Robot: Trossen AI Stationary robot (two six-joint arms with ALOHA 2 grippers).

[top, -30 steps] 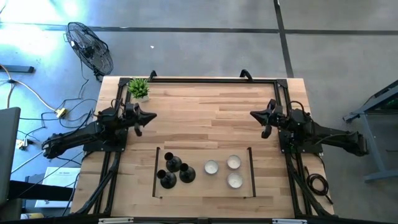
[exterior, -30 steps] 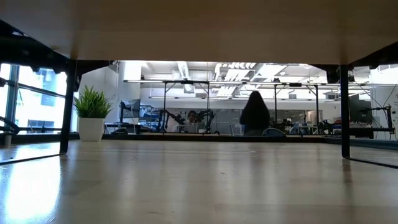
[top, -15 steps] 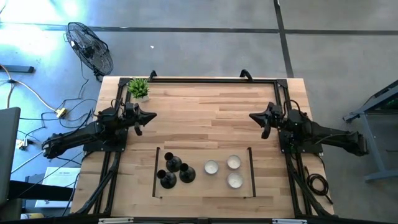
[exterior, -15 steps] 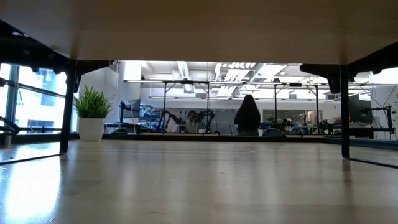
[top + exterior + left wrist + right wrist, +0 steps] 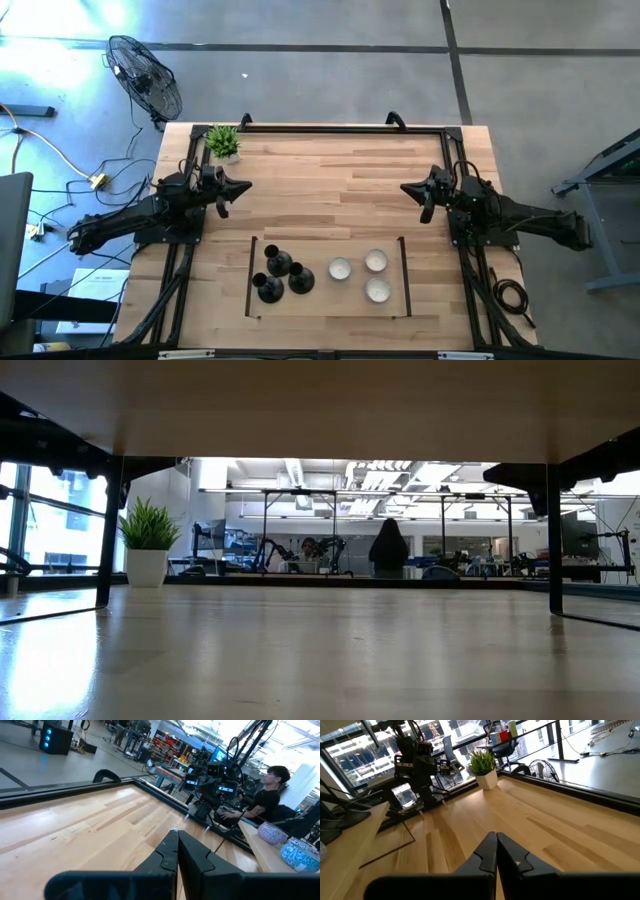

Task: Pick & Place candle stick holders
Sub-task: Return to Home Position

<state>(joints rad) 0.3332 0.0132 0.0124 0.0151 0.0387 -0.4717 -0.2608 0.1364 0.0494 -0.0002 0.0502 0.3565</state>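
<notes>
The three candle stick holders (image 5: 278, 263) stand clustered on the left half of a shelf (image 5: 330, 303) at the table's (image 5: 330, 190) near edge, with three patterned bowls (image 5: 375, 261) on its right half. The left end effector (image 5: 243, 185) hangs clenched by the left edge, and the right end effector (image 5: 406, 187) is clenched by the right edge. A potted plant (image 5: 223, 143) sits at the far left corner.

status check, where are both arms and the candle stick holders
Left end effector shut, empty, left side of table. Right end effector shut, empty, right side. Three candle stick holders upright on the shelf, beside three bowls. Nothing in the way.
</notes>
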